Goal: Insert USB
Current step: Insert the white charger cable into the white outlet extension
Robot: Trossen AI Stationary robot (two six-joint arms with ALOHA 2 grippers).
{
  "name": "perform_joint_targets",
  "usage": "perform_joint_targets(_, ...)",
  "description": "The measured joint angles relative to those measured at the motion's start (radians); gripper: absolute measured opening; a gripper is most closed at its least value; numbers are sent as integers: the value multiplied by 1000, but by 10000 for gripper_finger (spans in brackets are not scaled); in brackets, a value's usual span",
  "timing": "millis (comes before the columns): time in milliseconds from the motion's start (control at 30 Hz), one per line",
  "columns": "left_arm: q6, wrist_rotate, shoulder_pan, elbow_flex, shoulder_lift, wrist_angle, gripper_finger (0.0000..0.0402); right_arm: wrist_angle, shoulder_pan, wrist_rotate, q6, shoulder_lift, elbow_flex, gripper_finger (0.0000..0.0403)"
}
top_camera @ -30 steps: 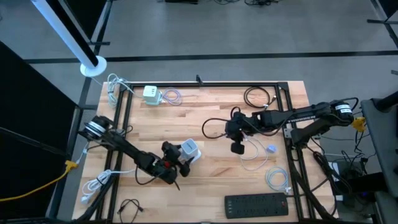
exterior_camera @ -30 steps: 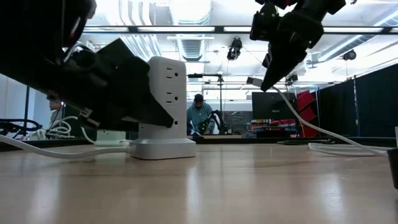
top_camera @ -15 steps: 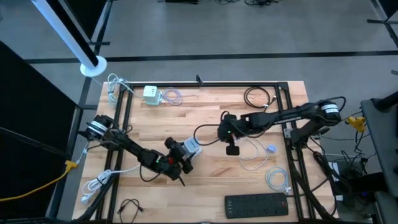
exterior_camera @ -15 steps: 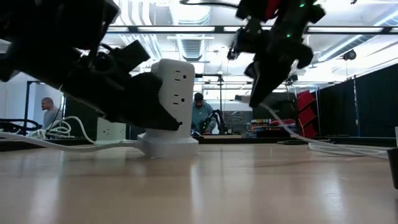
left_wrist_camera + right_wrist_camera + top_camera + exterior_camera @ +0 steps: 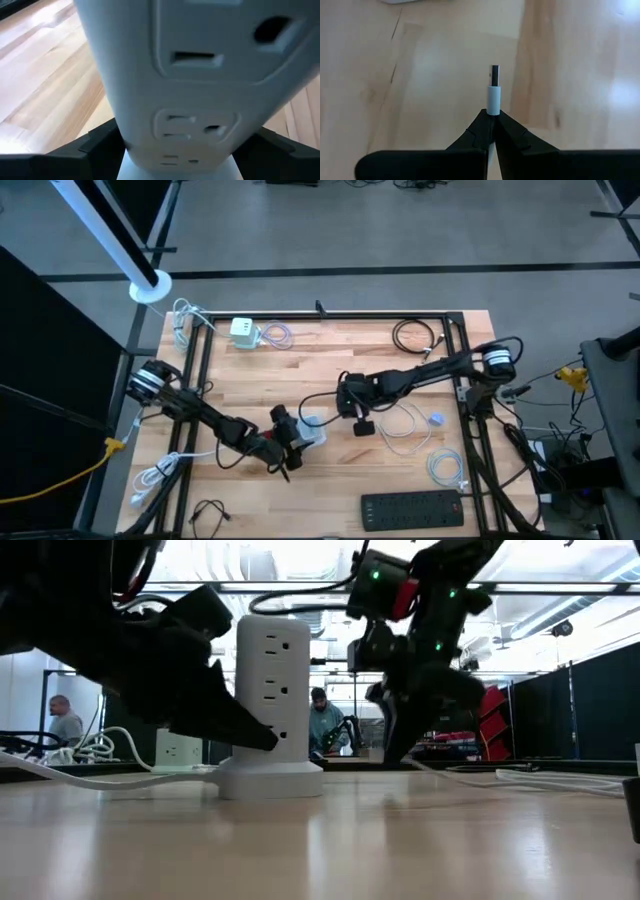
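Wooden tabletop fills the centre of the high view, black frame rail around it; left arm enters from the left edge, right arm from the right edge, both reaching toward lower centre; black power strip lies flat at the lower right; white power tower stands upright on its round base, centre-left of the low view, outlets facing the camera; in the high view it sits at lower centre; left pincer closed on the tower, dark fingers clamped at its side, and the left wrist view shows the tower's outlet face filling the frame; right pincer closed on the USB plug, white collar and metal tip sticking out past the fingertips over bare wood; in the high view the right pincer is just right of the tower, plug not in any port; white cable trails off to the right; small white charger cube at upper left; black coiled cable at upper right.
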Motion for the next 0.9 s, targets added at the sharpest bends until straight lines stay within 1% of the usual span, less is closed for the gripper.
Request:
perform_joint_targets(100,-33,-4,7,-13,-1,6,296,50,0,-8,-19,36,0,1)
perform_joint_targets(167,-75,-6,15,-18,-1,3,296,83,0,-33,-27,56,0,1)
perform_joint_targets(367,-99,4,22,-24,0,-5,296,131,14,-68,-36,55,-1,1)
perform_joint_targets(467,-120,16,24,-26,0,-6,296,144,27,-112,-38,53,18,1)
perform_joint_targets(533,-132,12,24,-27,1,4,296,140,39,-122,-37,57,30,1)
perform_joint_targets(667,-85,8,25,-34,5,84,296,132,60,-130,-3,59,45,1)
perform_joint_targets(900,-18,30,27,-35,8,198,295,18,68,-129,100,59,76,1)
